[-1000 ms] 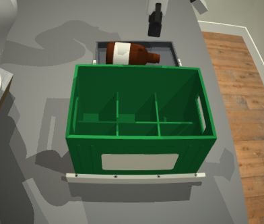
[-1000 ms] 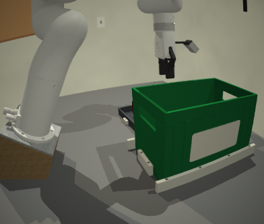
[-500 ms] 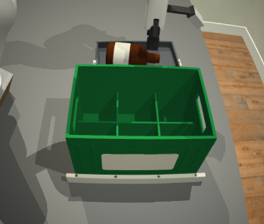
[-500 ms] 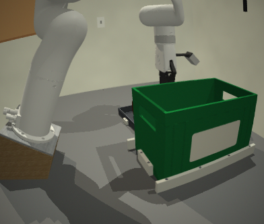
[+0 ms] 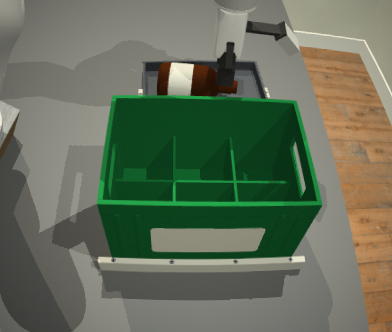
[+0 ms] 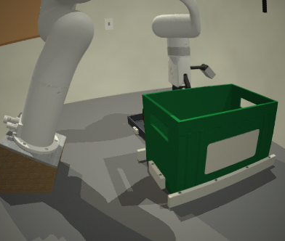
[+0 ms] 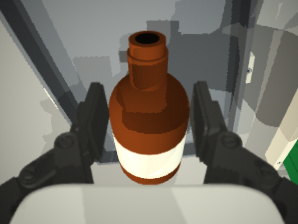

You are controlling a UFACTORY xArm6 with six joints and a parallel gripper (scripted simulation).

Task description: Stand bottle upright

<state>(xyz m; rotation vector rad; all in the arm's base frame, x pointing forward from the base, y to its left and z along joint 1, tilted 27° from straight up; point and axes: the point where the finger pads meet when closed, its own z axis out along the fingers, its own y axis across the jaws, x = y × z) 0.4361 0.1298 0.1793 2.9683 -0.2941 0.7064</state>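
Observation:
A brown bottle (image 5: 190,79) with a white label lies on its side on the dark grey tray behind the green crate (image 5: 206,175). Its neck points right in the top view. My gripper (image 5: 226,70) has come down at the neck end of the bottle. In the wrist view the bottle (image 7: 149,120) lies between my two open fingers, with a gap on each side of its shoulder. The fingers do not touch it. In the exterior view the crate (image 6: 209,134) hides the bottle and most of the tray (image 6: 136,123).
The green crate has inner dividers and sits on the table between white strips (image 5: 201,263) in front of the tray. The arm's pedestal (image 6: 27,167) stands at the left. A wooden floor (image 5: 370,175) lies past the table's right edge.

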